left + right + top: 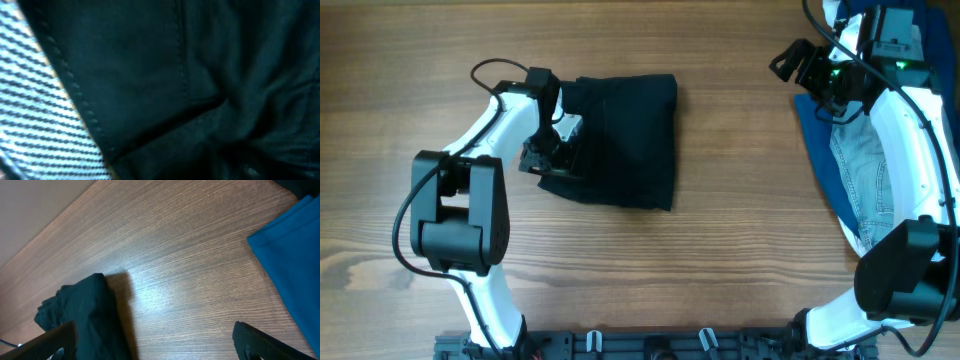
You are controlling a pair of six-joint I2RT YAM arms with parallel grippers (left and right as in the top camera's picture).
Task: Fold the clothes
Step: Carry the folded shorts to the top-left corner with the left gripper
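Black shorts (620, 140): likely soft, light, limp; best hold at stitched edge; left jaws at its edge, grip unclear; right jaws spread, empty

Nothing legible in any of the three views: no lettering, label, brand mark, number or sign can be read on the black shorts (630, 150), the jeans (860, 175), the blue cloth (295, 245) or the wooden table (740, 250).
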